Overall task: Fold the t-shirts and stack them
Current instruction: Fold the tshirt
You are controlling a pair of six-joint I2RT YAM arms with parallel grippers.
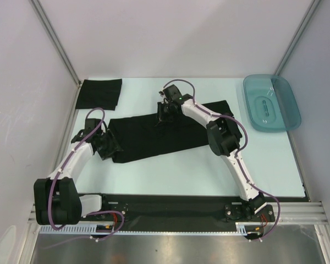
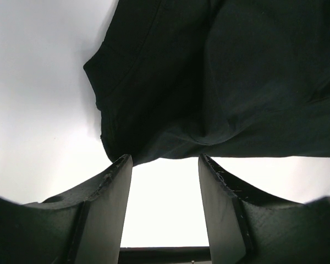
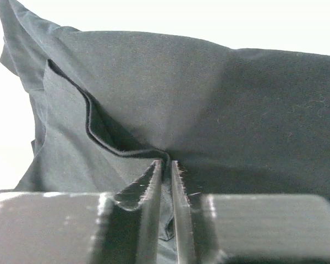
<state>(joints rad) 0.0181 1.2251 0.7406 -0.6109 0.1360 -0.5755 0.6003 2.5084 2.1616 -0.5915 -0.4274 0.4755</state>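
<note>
A black t-shirt (image 1: 154, 137) lies across the middle of the table as a long, partly folded strip. My right gripper (image 1: 164, 114) is at its far edge, shut on a fold of the cloth. In the right wrist view the hem of the t-shirt (image 3: 209, 93) runs into the narrow gap of the right gripper (image 3: 166, 163). My left gripper (image 1: 111, 147) sits at the strip's left end. Seen from the left wrist, the left gripper (image 2: 165, 159) is open, with bare table between its fingers and the t-shirt's (image 2: 236, 82) edge just beyond the tips. A second t-shirt (image 1: 100, 93) lies folded at the back left.
A translucent teal tray (image 1: 271, 103) stands at the back right of the table. White walls with metal posts close in the left, back and right sides. A black strip (image 1: 170, 206) runs along the near edge between the arm bases.
</note>
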